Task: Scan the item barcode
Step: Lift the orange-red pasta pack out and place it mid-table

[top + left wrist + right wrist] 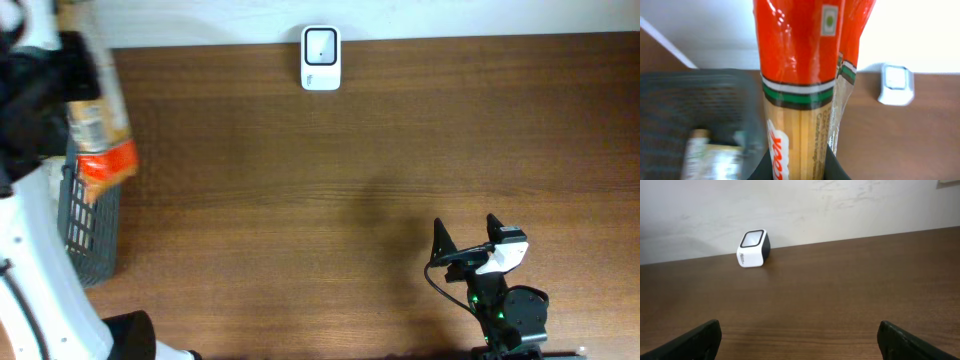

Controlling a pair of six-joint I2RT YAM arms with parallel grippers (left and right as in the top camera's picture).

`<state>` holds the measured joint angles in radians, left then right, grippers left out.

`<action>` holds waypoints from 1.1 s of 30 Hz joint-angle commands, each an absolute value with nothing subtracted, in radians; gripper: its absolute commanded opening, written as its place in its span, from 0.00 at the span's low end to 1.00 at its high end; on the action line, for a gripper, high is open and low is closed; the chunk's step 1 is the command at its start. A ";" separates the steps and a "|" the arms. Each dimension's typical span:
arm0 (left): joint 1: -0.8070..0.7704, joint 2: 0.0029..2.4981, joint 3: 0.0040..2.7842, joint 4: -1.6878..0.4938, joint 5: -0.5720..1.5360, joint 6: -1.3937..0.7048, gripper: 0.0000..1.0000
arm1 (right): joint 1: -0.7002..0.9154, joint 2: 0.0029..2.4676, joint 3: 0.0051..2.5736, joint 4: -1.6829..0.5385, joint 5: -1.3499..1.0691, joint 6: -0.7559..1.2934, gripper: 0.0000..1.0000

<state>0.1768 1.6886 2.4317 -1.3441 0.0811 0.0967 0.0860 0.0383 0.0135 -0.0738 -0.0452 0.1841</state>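
Note:
The item is a long spaghetti packet with a red top and a clear lower part, held up over the table's left end. In the left wrist view the packet stands between the dark jaws of my left gripper, which is shut on its middle. No barcode shows on the faces I see. The white scanner with a dark window sits at the table's far edge, also seen as the scanner and the scanner. My right gripper rests open and empty near the front right, its open jaws over bare wood.
A grey mesh basket stands at the left edge below the packet. Inside the basket lies another blurred package. A white wall runs behind the table.

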 commanded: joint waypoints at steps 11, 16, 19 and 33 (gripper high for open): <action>-0.184 1.868 1.675 -1.060 0.167 -0.322 0.00 | 0.089 0.036 0.006 -0.074 -0.047 0.189 0.99; -0.253 1.899 1.412 -0.734 0.492 -0.407 0.00 | 0.089 0.036 0.006 -0.074 -0.047 0.189 0.99; -0.358 1.899 1.313 -0.571 0.512 -0.573 0.00 | 0.089 0.036 0.006 -0.074 -0.047 0.189 0.99; -0.083 1.636 1.933 -0.956 -0.245 -0.044 0.99 | 0.089 0.036 0.006 -0.074 -0.047 0.189 0.99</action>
<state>-0.2127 1.7100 1.8046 -0.8902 0.0509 -0.2276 0.0860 0.0383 0.0135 -0.0738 -0.0452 0.1841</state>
